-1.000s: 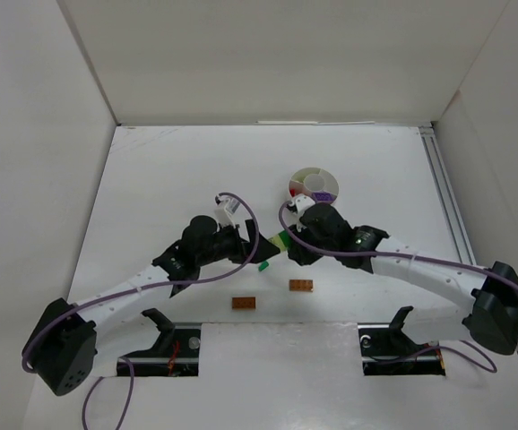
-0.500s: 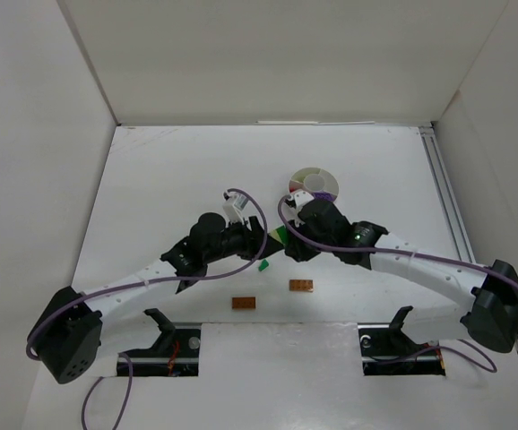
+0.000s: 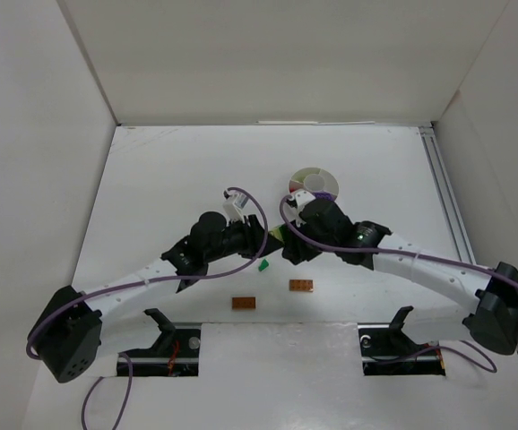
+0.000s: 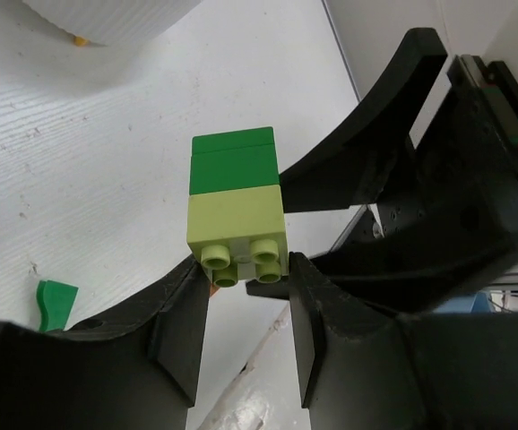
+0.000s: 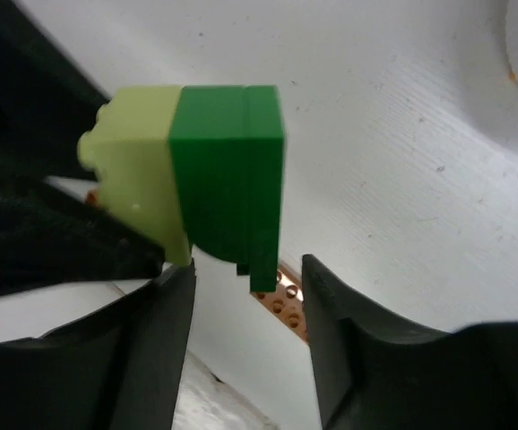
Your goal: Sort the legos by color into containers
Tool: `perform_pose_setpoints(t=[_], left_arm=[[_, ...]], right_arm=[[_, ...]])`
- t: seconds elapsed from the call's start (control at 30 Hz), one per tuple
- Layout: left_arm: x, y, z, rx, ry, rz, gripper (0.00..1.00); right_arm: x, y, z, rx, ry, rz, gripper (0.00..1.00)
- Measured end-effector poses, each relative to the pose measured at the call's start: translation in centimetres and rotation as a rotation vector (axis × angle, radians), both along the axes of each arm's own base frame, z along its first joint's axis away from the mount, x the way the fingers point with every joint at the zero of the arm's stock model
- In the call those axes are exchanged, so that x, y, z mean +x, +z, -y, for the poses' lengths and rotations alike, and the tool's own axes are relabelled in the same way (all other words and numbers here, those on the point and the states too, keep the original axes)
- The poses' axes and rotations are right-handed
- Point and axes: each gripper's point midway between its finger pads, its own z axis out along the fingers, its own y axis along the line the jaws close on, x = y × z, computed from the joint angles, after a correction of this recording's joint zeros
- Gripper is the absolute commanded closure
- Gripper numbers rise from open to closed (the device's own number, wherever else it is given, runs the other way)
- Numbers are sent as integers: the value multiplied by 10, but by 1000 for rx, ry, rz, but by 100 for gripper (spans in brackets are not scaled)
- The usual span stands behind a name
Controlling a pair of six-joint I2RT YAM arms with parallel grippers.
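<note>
A yellow-green lego (image 4: 237, 224) stuck to dark green legos (image 4: 234, 161) hangs above the table between both grippers. My left gripper (image 4: 246, 269) is shut on the yellow-green end. My right gripper (image 5: 246, 296) stands open around the dark green end (image 5: 228, 170), with a gap at its right finger. In the top view the two grippers meet at the joined legos (image 3: 277, 236), just in front of the white dish of containers (image 3: 314, 183), which holds purple and red pieces.
A small loose dark green piece (image 3: 263, 265) lies on the table under the grippers. Two orange-brown legos (image 3: 244, 303) (image 3: 301, 286) lie nearer the arm bases. White walls close in the table at the left, back and right.
My left gripper came in from the left and closed on the yellow-green end. My right gripper, shut on the legos before, has opened.
</note>
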Motion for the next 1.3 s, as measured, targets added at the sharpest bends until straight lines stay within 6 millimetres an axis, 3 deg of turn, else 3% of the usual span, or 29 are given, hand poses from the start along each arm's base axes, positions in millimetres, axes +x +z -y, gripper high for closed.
perform_pose_setpoints(t=[0.2, 0.37, 0.5, 0.67, 0.77, 0.93, 1.07, 1.3], left_arm=[[0, 4, -1, 17, -19, 57, 100], [-7, 21, -7, 26, -88, 190, 100], [-19, 45, -9, -12, -199, 340, 100], [-53, 62, -5, -74, -437, 531, 100], [-75, 62, -4, -101, -590, 607, 100], [-95, 57, -5, -132, -743, 654, 100], [-102, 57, -6, -147, -791, 686, 100], [-103, 59, -6, -150, -798, 702, 100]], right_arm=[[-15, 26, 0, 40, 151, 72, 20], [-34, 80, 12, 152, 261, 237, 0], [-55, 121, 31, 263, 319, 400, 0], [-76, 146, 40, 365, 422, 519, 0], [-76, 145, 33, 370, 482, 525, 0], [-70, 123, 17, 336, 573, 459, 0], [-73, 115, 12, 341, 628, 430, 0], [-81, 124, 5, 389, 700, 440, 0]])
